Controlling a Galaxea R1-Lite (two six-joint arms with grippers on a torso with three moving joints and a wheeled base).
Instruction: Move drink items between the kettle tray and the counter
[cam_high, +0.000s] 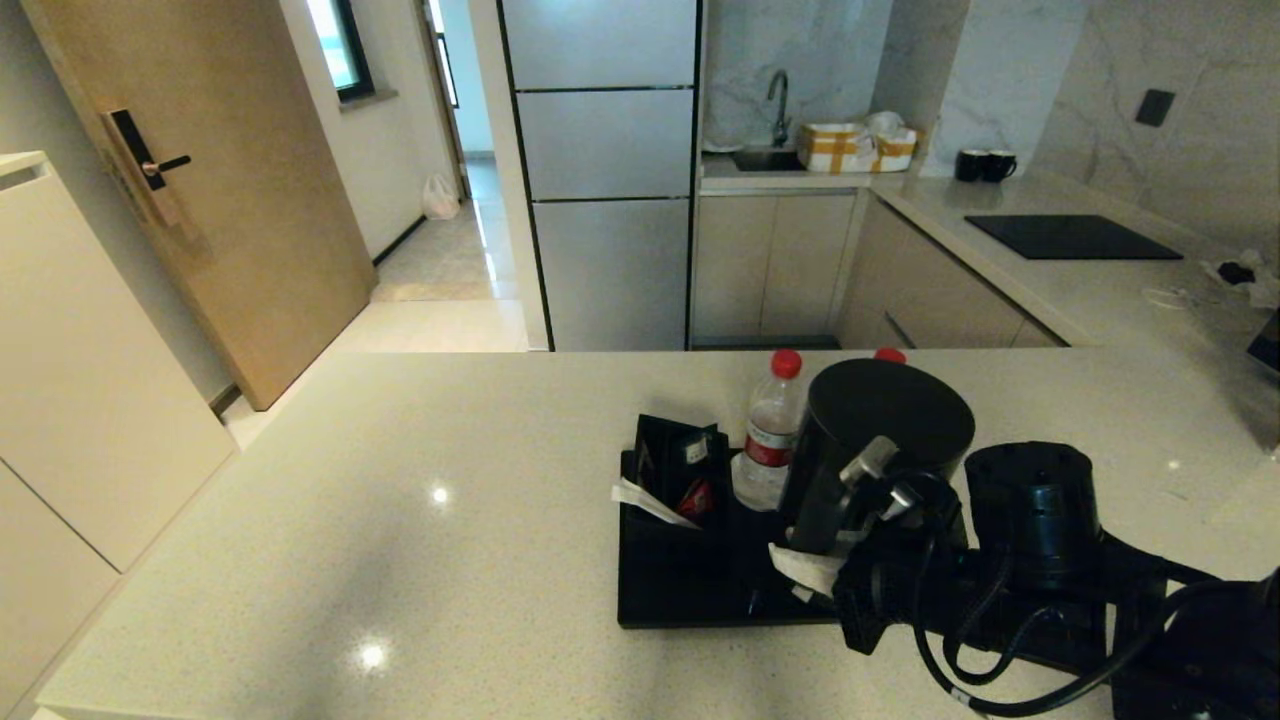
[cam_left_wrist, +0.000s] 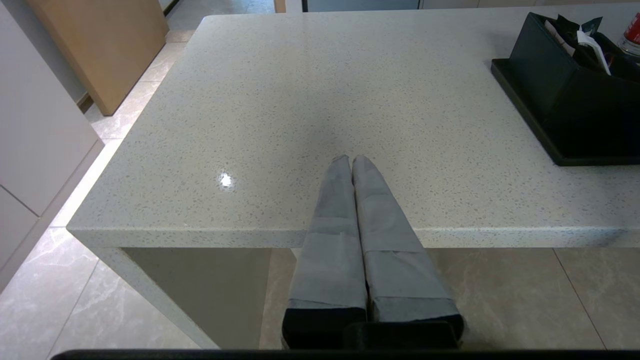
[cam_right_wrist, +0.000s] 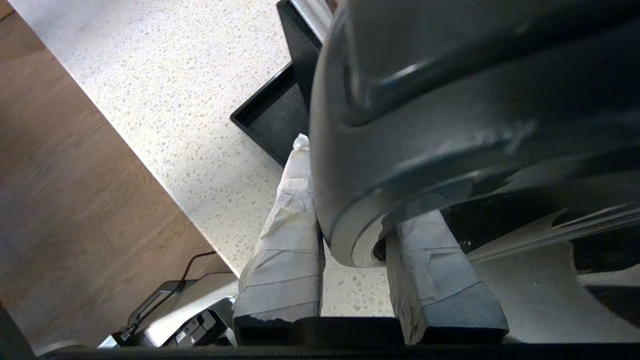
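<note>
While the right gripper (cam_right_wrist: 350, 260) pinches what looks like the electric kettle's (cam_high: 880, 440) handle, the kettle stands at the kettle tray's (cam_high: 690, 590) right end, near the counter's (cam_high: 400, 520) front edge. One water bottle (cam_high: 770, 435) stands just beside it. Left gripper (cam_left_wrist: 352, 162): fingers pressed together, over the counter's front edge.

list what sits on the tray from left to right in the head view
sachet box → water bottle → kettle, held at its handle by the right gripper
</note>
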